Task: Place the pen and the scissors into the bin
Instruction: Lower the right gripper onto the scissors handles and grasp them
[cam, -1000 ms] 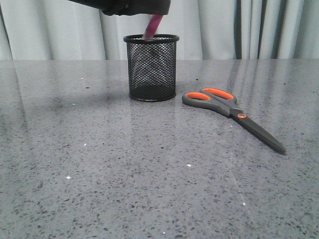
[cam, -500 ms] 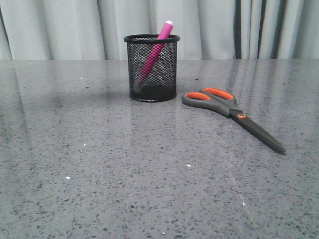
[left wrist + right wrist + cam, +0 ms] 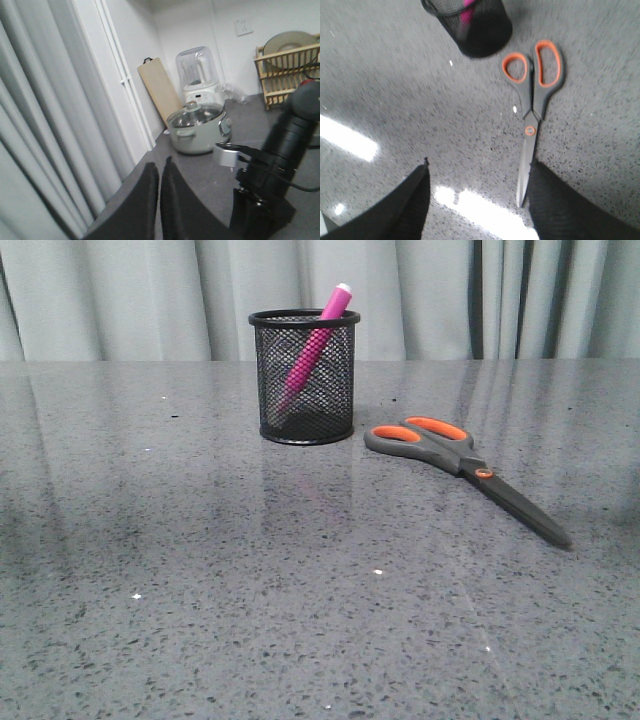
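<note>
The pink pen stands tilted inside the black mesh bin, its white tip above the rim. The scissors lie flat on the table right of the bin, orange-lined handles toward it. In the right wrist view the bin and the scissors show below my open right gripper; the blade tip lies by one finger. My left gripper is shut and empty, raised and pointing away from the table. Neither gripper shows in the front view.
The grey speckled table stretches toward a grey curtain at the back. In the left wrist view a pot, a blender, a wooden board, a dish rack and the other arm show.
Earlier a dark gripper held the pen above the bin; it let go and left the front view. The pen now rests tilted in the bin.
</note>
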Robot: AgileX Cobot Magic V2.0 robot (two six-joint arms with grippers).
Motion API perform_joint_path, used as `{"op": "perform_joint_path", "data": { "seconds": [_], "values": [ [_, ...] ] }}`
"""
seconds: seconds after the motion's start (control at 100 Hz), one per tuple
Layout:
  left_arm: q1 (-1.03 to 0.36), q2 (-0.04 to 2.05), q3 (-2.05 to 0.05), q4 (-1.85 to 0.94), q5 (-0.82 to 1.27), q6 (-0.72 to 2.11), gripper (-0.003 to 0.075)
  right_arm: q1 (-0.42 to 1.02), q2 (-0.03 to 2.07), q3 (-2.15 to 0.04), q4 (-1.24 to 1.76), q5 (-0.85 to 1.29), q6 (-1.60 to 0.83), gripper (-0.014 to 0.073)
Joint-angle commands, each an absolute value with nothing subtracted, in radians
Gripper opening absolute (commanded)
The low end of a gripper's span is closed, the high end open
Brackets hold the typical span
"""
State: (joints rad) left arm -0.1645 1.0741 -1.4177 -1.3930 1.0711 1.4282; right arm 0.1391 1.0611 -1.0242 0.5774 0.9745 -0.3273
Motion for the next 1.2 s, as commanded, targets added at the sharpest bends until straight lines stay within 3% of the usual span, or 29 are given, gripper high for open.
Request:
{"op": "perform_joint_path", "data": {
  "seconds": [0.0,0.22,0.46,1.19],
  "values": [
    [-0.165,0.969,-1.418,-1.334,0.985,1.290,-0.0022,0.147,1.179,-1.140,0.549,1.026,-0.323,0.0391],
    [-0.165,0.726,-1.294,-1.230,0.914,1.157,-0.0022,0.261,1.411,-1.317,0.230,1.072,-0.154,0.0391],
    [-0.178,0.575,-1.128,-1.204,0.836,1.148,-0.0022,0.416,1.549,-1.458,0.091,1.085,-0.039,0.0391],
    [-0.326,0.539,-1.072,-1.084,0.808,1.146,-0.0022,0.429,1.775,-1.474,0.111,1.041,0.025,0.0391]
  ]
}}
